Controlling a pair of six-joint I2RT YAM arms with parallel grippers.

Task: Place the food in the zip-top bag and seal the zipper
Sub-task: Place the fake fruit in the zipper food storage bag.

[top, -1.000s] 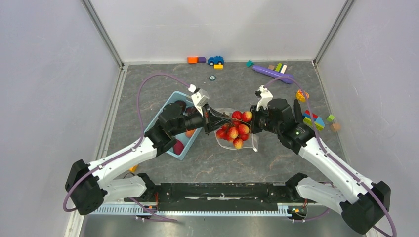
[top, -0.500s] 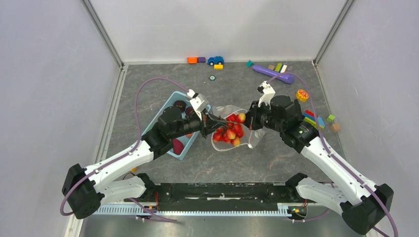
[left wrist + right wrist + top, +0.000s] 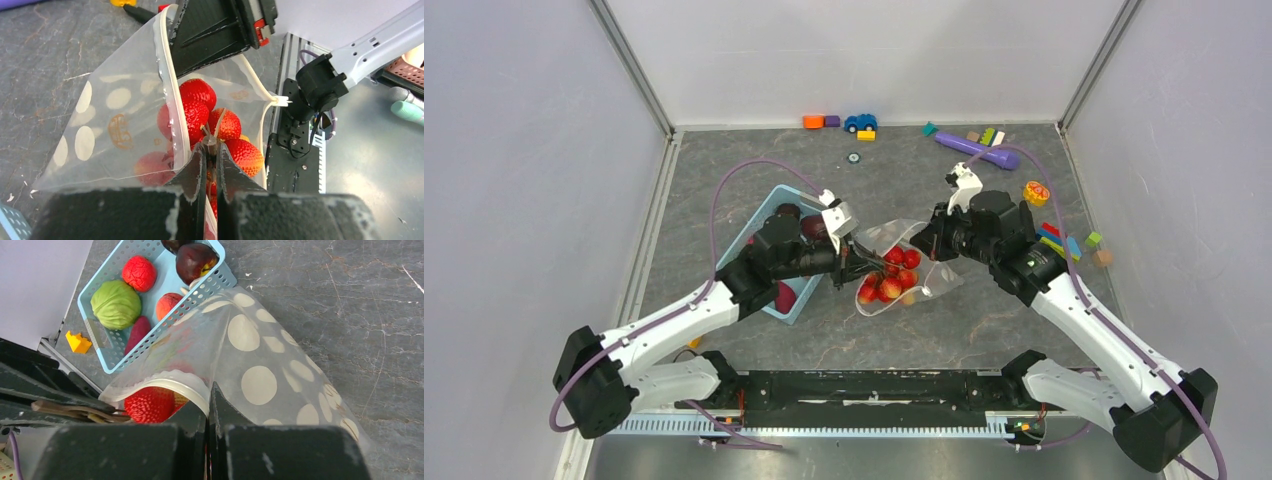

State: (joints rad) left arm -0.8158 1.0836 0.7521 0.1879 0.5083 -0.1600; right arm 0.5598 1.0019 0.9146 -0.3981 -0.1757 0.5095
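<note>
1. On the grey table [image 3: 894,170], between the two arms: the bag [image 3: 255,340], clear with white dots, held at the right side, mouth open.
2. Just left of the bag: a blue basket [image 3: 160,275], with food [image 3: 116,304] lying in it, one piece each of green, red, orange and pink, and two dark ones.
3. Left gripper [image 3: 207,150]: squeezed tight on the brown stems of the strawberries.
4. Right gripper [image 3: 207,395]: squeezed tight on the right side of the rim.
5. Inside the bag: red strawberries [image 3: 200,100], piled close together.
6. Along the mouth: the zipper [image 3: 170,100], not closed, its two sides well apart.
7. At one end of the zipper: a small white tab [image 3: 281,100].
</note>
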